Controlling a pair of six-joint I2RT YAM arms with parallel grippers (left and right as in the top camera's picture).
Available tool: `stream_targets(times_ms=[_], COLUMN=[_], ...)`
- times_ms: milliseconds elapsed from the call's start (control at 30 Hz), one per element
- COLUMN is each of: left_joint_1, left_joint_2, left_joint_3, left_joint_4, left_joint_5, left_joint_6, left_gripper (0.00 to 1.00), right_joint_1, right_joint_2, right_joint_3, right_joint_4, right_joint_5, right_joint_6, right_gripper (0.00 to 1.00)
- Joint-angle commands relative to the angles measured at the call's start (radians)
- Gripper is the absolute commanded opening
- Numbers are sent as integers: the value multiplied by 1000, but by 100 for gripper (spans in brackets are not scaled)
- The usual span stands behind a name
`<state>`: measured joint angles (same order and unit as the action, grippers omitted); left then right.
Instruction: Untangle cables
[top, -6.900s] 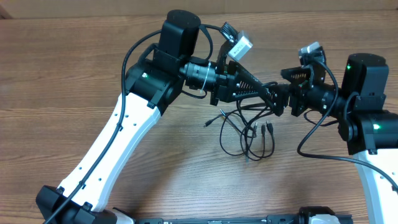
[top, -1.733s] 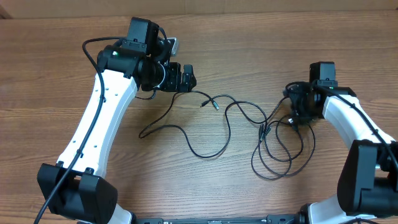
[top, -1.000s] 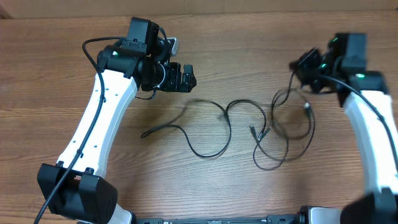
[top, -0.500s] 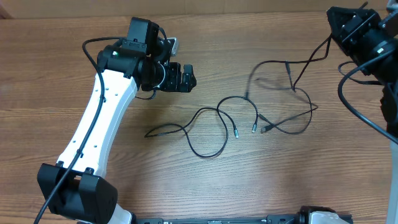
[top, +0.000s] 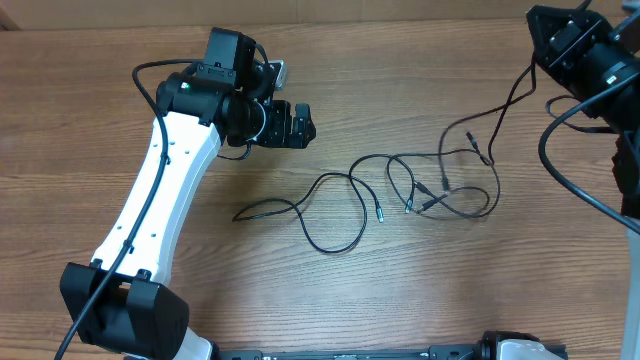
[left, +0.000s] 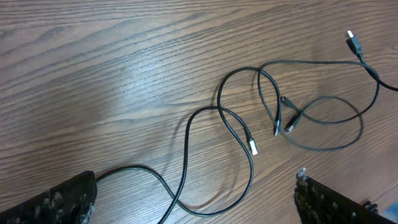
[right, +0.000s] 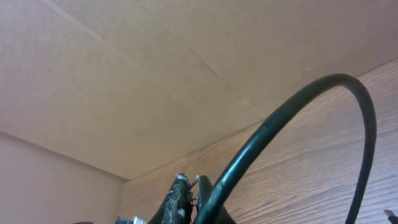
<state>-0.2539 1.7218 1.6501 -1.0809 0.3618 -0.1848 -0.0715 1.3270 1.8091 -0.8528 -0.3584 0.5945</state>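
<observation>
The right end effector (right: 186, 198) was pinched shut high at the far right corner, and one thin cord seemed to rise to it. In the last half second that lifted strand had stayed up, with loops still right of centre. The cables (top: 440, 185) lay on the table (top: 100, 100), far more spread out than the clump of a moment earlier, with one long strand trailing left. The left end effector (top: 298, 126) hung with its jaws wide apart, holding nothing. I'd say some crossings remained.
</observation>
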Motion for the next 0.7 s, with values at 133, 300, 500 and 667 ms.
stream_targets(times_ms=[133, 300, 500, 667], left_joint_1=[-2, -2, -2, -2], left_joint_2=[10, 10, 10, 10], left_joint_3=[14, 14, 14, 14], left_joint_4=[1, 0, 0, 0], left_joint_5=[-7, -7, -7, -7], left_joint_6=[5, 5, 5, 5], left_gripper=[99, 100, 100, 100], right_joint_1=[-2, -2, -2, -2], right_joint_2=[-5, -5, -5, -5], right_joint_3=[98, 126, 126, 130], right_joint_4=[-4, -164, -401, -523], right_joint_5=[-15, -18, 21, 35], right_joint_6=[-11, 26, 24, 21], right_gripper=[4, 4, 4, 4])
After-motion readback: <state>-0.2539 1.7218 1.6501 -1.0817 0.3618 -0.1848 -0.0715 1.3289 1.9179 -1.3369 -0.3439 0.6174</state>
